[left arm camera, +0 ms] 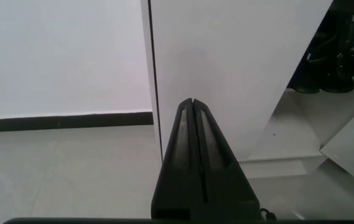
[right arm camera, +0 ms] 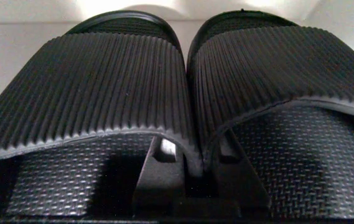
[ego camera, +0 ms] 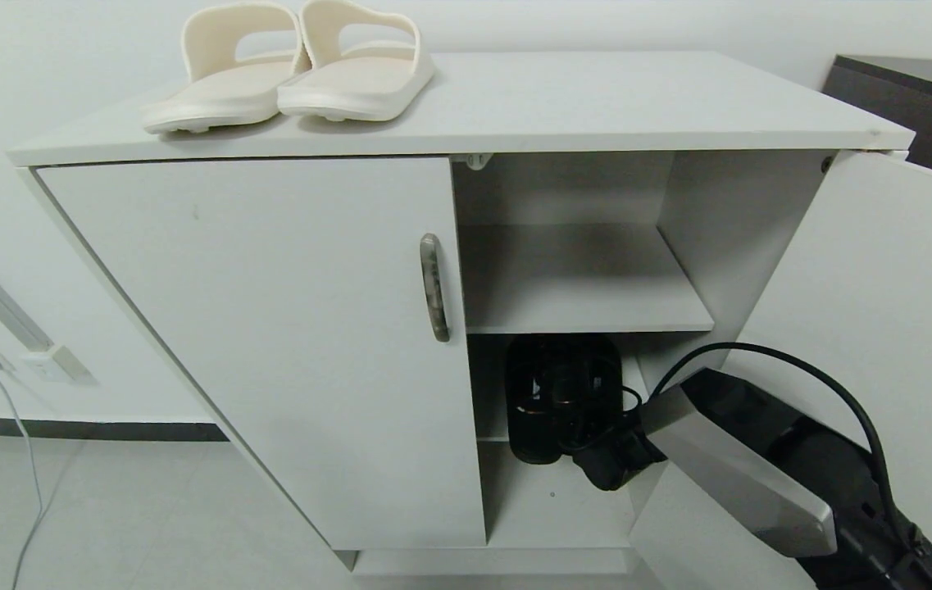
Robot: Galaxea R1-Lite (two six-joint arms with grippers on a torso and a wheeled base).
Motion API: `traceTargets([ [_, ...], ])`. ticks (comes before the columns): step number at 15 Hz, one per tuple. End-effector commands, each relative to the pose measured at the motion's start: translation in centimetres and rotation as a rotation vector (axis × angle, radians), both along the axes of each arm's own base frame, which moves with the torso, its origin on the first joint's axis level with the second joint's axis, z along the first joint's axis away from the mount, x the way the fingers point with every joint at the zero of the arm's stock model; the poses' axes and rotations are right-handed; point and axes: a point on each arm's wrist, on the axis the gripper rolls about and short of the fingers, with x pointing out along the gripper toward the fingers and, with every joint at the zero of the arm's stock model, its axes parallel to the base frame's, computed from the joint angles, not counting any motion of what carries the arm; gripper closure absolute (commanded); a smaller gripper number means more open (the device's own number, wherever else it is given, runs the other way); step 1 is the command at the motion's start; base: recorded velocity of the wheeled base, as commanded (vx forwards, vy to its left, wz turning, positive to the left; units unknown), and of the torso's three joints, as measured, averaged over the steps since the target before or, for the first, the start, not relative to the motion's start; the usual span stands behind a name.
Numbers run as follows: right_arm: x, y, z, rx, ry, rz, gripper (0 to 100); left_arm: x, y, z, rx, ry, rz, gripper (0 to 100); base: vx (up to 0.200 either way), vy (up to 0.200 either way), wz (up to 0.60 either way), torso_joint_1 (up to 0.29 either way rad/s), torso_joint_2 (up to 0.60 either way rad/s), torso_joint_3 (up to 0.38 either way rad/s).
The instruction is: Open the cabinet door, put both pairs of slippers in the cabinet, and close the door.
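Now right gripper (right arm camera: 194, 165) clamps inner edges of black slippers (ego camera: 564, 397) together so pair travels as one, low in cabinet (ego camera: 597, 98) lower compartment, 5 o'clock. Cream slippers (ego camera: 289, 70) on top, 11 o'clock. Left gripper (left arm camera: 192, 124) pressed closed, beside closed left door (ego camera: 269, 328).

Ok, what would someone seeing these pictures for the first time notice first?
Most likely the cream slippers sitting on the cabinet top, toward its left. Next, the black slippers inside the lower compartment behind the open right door, with the right gripper clamped on their touching inner edges. The left door is closed.
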Motion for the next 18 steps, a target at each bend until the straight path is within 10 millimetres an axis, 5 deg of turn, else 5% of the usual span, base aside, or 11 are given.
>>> traceTargets([
  [1, 1.0, -0.2, -0.7, 0.004, -0.006, -0.014, 100, 0.0, 0.0, 0.0, 0.0, 0.001, 0.006, 100, 0.0, 0.0, 0.0, 0.0, 0.0, 0.0],
  [9, 1.3, -0.6, -1.1, 0.001, 0.0, -0.023, 100, 0.0, 0.0, 0.0, -0.002, 0.001, 0.018, 100, 0.0, 0.0, 0.0, 0.0, 0.0, 0.0],
  [10, 1.3, -0.5, -1.3, 0.001, 0.001, -0.023, 0, 0.0, 0.0, 0.0, -0.002, 0.001, 0.018, 100, 0.0, 0.0, 0.0, 0.0, 0.0, 0.0],
  [14, 1.0, -0.7, -1.6, -0.009, 0.016, -0.023, 0, 0.0, 0.0, 0.0, -0.003, 0.001, 0.018, 100, 0.0, 0.0, 0.0, 0.0, 0.0, 0.0],
  [18, -2.2, -1.3, 0.0, -0.024, 0.044, -0.008, 0, 0.0, 0.0, 0.0, -0.003, 0.002, 0.018, 100, 0.0, 0.0, 0.0, 0.0, 0.0, 0.0],
])
